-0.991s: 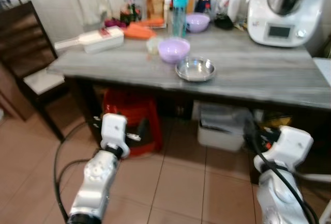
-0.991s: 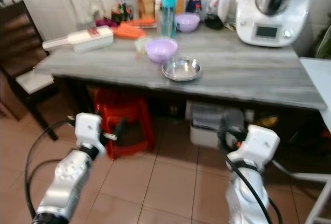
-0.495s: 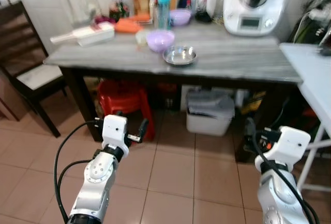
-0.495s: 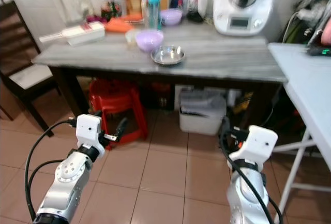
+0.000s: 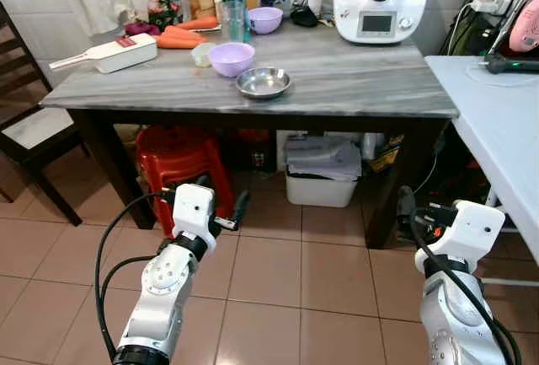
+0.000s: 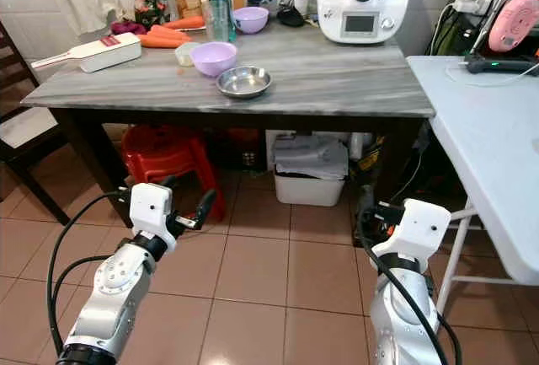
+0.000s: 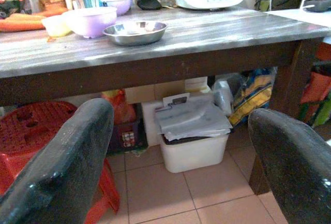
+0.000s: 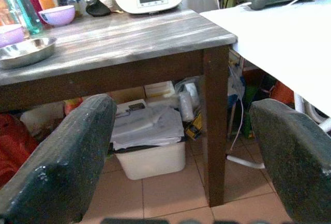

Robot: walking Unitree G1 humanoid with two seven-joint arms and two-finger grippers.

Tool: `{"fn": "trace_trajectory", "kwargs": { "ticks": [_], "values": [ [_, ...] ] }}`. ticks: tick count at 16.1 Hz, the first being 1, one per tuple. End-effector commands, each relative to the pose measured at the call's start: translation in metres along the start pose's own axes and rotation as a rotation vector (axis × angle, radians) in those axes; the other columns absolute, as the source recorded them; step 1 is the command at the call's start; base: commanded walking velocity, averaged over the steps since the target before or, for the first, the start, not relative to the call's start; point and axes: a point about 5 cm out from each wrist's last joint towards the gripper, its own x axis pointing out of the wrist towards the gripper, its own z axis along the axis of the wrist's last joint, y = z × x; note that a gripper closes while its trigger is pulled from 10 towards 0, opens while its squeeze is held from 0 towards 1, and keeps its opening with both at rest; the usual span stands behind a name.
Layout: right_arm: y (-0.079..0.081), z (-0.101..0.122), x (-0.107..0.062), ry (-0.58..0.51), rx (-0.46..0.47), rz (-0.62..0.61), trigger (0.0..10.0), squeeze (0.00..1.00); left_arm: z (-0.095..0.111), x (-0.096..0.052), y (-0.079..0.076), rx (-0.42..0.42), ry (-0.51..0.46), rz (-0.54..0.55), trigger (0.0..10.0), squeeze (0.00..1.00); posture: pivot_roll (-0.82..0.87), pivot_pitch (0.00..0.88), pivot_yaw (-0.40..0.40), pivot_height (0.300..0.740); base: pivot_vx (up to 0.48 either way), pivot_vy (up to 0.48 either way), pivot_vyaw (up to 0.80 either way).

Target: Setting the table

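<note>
the whole view has pulled back from the grey table (image 5: 354,78): the robot has stepped away, and a white side table (image 5: 497,120) has come into sight on its right. the steel bowl (image 5: 263,83) and lilac bowl (image 5: 231,58) sit untouched, touching. left gripper (image 5: 223,213) and right gripper (image 5: 413,213) hang low, fingers spread, empty, so no setting has begun.

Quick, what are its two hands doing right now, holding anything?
Left gripper: open, holding nothing, low before the table.
Right gripper: open, holding nothing.
</note>
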Motion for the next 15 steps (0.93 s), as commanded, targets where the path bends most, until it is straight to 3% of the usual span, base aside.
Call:
{"fn": "trace_trajectory", "kwargs": {
  "ticks": [1,15],
  "values": [
    [-0.0011,0.0009,0.0015,-0.001,0.002,-0.008,10.0,0.0,0.0024,0.003,-0.0012,-0.006,-0.01,-0.011,10.0,0.0,-0.06,0.0,0.037,0.74,0.0,-0.398,0.0],
    [-0.0041,-0.0007,0.0002,0.001,-0.013,-0.019,10.0,0.0,0.0013,0.0027,-0.0031,-0.012,-0.006,-0.031,10.0,0.0,-0.06,0.0,0.038,0.74,0.0,-0.445,0.0]
  ]
}}
